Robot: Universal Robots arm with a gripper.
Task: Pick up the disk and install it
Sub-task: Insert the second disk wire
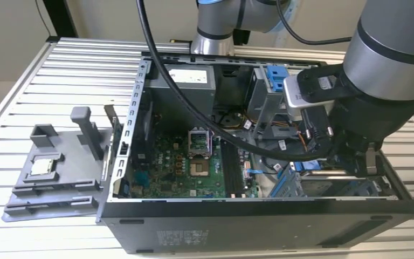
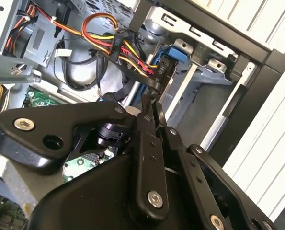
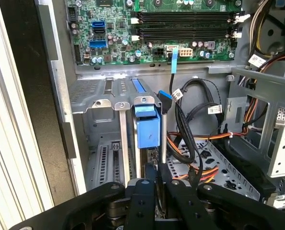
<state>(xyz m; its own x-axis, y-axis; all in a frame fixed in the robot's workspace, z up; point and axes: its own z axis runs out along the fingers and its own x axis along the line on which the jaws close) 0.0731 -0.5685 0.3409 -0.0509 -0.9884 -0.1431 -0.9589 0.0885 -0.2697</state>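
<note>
In the first wrist view, the disk (image 3: 147, 125) is at the centre of the frame. It stands on edge in a slot of the metal drive cage (image 3: 101, 103), and only its blue plastic end and a strip of blue above that end are exposed. Its long axis appears to run into the cage, away from the camera, with the blue end facing out toward the gripper (image 3: 156, 168). Its flat faces are upright, parallel to the cage dividers. The gripper sits just beside the blue end, at the lower centre of the frame. Its two fingers are pressed together and nothing is visible between them; whether the tips touch the frame cannot be determined. In the second wrist view, the fingertips (image 2: 153, 104) meet close to a black connector (image 2: 162, 69) and a bundle of red, yellow and black cables (image 2: 123, 48). In the exterior view, the arm reaches into the lower right of the open computer case (image 1: 264, 226), where a blue edge of the disk (image 1: 309, 166) shows beside the wrist. Judged status: the disk is released and in its slot. Full seating and cable connection cannot be confirmed. The circuit board (image 1: 192, 162) lies at centre frame, and a grey tray (image 1: 56, 178) rests on the table (image 1: 20, 97) at the left.
</note>
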